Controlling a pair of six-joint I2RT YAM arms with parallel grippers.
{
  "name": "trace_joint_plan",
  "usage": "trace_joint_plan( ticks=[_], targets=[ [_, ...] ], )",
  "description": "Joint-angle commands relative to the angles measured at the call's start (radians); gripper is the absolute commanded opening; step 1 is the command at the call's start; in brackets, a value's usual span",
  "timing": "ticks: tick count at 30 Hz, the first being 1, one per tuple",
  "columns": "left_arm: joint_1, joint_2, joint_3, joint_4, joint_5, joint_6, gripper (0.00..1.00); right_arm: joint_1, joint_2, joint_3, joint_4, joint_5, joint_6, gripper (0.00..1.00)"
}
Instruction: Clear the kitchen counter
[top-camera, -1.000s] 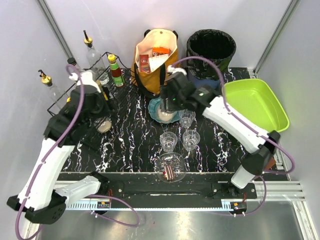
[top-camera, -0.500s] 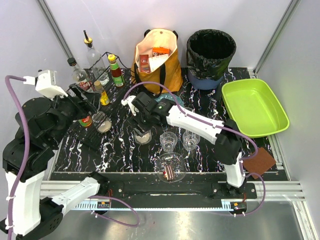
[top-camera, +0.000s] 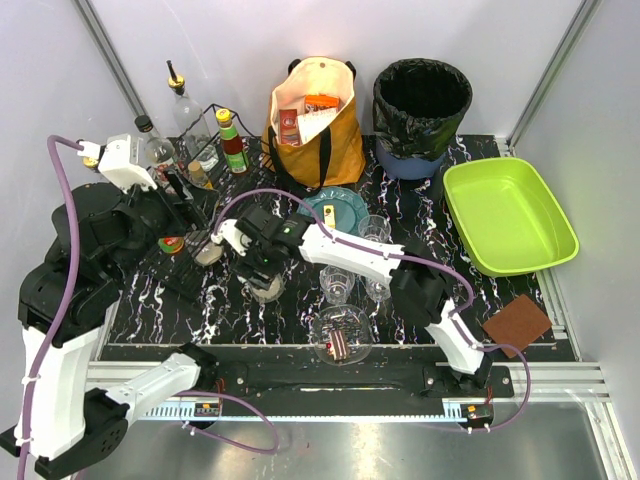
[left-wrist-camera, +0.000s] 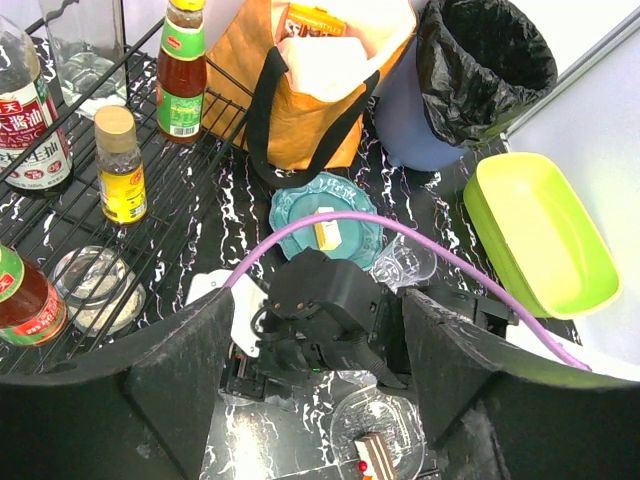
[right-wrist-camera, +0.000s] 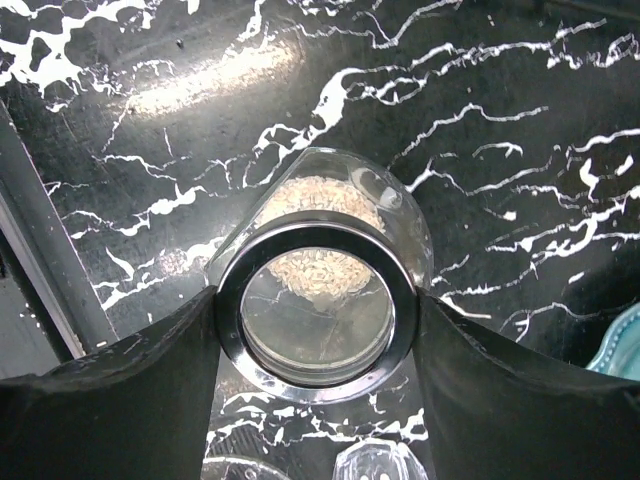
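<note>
A robot test cell dressed up as a kitchen. White panel walls (top-camera: 230, 40) and aluminium frame posts (top-camera: 110, 55) box in a black marbled worktop (top-camera: 230, 310), with 2 arms (top-camera: 60, 340) bolted to a metal rail (top-camera: 330, 375). The kitchen props are a wire rack (left-wrist-camera: 75, 215) of sauce bottles (left-wrist-camera: 181, 70), a lined bin (top-camera: 422, 100), a grocery tote (top-camera: 310, 135) and a lime-green tray (top-camera: 510, 215).

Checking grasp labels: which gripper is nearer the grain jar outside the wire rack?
Right. The right gripper has its jaws around the grain jar; the left gripper hangs open above the wire rack, apart from it.
</note>
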Motion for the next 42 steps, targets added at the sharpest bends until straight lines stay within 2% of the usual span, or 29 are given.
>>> trace_joint_plan(
  ticks=[1,3,4,12,18,22,25,28,34,42],
  targets=[
    [0.004,0.006,0.005,0.024,0.025,0.028,0.73,0.011,0.015,0.073,-0.006,0.014,-0.048,0.71],
    [0.004,0.009,0.01,0.024,0.025,0.039,0.73,0.014,0.001,0.059,0.016,0.021,-0.048,0.96],
    [0.004,0.011,0.011,0.024,0.027,0.047,0.73,0.014,-0.01,0.054,0.03,0.024,-0.045,1.0],
    [0.004,0.02,0.042,0.024,0.031,0.079,0.76,0.016,-0.122,0.047,0.094,0.051,0.061,1.0],
    [0.005,-0.012,0.04,0.079,0.05,0.093,0.79,0.016,-0.359,-0.252,0.34,0.064,0.156,1.0],
    [0.004,-0.037,0.042,0.122,0.073,0.101,0.8,0.017,-0.487,-0.453,0.546,0.117,0.289,1.0],
    [0.004,-0.043,0.045,0.147,0.08,0.094,0.81,0.039,-0.521,-0.548,0.655,0.279,0.385,1.0],
    [0.004,-0.043,0.045,0.15,0.087,0.085,0.82,0.062,-0.53,-0.611,0.724,0.368,0.457,1.0],
    [0.004,-0.051,0.025,0.151,0.077,0.059,0.83,0.092,-0.447,-0.613,0.711,0.503,0.615,1.0],
    [0.004,-0.062,-0.015,0.153,0.073,0.058,0.87,0.125,-0.335,-0.602,0.708,0.58,0.664,1.0]
  ],
)
